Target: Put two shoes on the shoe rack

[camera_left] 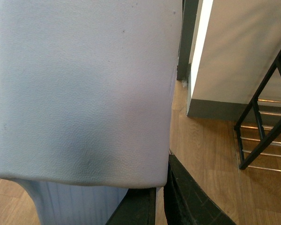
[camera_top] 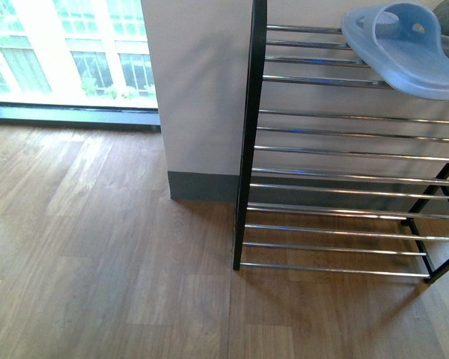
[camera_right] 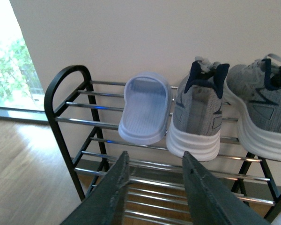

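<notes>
The left gripper (camera_left: pixel 159 199) has its dark jaws closed on the edge of a pale blue slide (camera_left: pixel 84 89), which fills most of the left wrist view and hangs close before the camera. Past the slide that view shows wood floor (camera_left: pixel 201 140), a wall corner (camera_left: pixel 225 61) and one end of the rack (camera_left: pixel 262 126), still some way off and lower than the camera.

The right gripper (camera_right: pixel 154 183) is empty, its two jaws spread apart and pointed at the rack's top tier. On that tier lie the other slide (camera_right: pixel 146 108), just beside a grey sneaker (camera_right: pixel 199 117), with a second sneaker (camera_right: pixel 262 108) further along. The slide and the near sneaker look to be touching or nearly so. In the front view the same slide (camera_top: pixel 404 48) sits on the top bars near the rack's black end post (camera_top: pixel 248 134); neither arm appears there.

Judging by this, one slide is already placed and the second is being carried in by the left arm. The next move calls for bringing that slide over the top tier, into the bare stretch of bars between the placed slide and the end post, setting it flat across several bars so it cannot tip through, then opening the jaws.
</notes>
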Motion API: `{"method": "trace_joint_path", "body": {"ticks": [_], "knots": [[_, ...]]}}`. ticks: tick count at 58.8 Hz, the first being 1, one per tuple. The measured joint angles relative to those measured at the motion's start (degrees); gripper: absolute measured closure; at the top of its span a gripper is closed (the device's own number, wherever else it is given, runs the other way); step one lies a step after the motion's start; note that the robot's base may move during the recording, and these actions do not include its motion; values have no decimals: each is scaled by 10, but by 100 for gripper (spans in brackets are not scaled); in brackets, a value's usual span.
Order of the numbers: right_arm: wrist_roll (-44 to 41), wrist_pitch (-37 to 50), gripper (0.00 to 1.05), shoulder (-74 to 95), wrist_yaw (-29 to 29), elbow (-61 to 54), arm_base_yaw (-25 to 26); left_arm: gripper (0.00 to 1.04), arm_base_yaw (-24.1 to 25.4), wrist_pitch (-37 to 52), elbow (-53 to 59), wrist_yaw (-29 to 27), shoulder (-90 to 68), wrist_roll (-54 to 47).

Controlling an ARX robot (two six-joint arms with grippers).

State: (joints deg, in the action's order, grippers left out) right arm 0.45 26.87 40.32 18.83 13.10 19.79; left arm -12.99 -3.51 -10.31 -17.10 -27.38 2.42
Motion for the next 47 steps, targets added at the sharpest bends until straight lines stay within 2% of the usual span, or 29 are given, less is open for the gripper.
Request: {"method": "trace_joint_path", "body": {"ticks": [1, 8, 29, 33, 36, 47], "knots": [[0, -3, 77, -12, -11, -10, -12, 103, 0, 0, 0, 1, 0, 0], [-4, -17, 104, -61, -54, -44, -57, 103, 0, 0, 0, 0, 0, 0], [-2, -66, 103, -157, -123, -91, -129, 103, 0, 0, 0, 0, 0, 0], [-2, -82, 103, -181, -182, -97, -177, 103, 0, 0, 0, 0, 0, 0], [-3, -91, 103, -195, -182, -102, -192, 103, 0, 0, 0, 0, 0, 0], [-3, -106, 103, -231, -188, -118, -196, 103, 0, 0, 0, 0, 0, 0]]}}
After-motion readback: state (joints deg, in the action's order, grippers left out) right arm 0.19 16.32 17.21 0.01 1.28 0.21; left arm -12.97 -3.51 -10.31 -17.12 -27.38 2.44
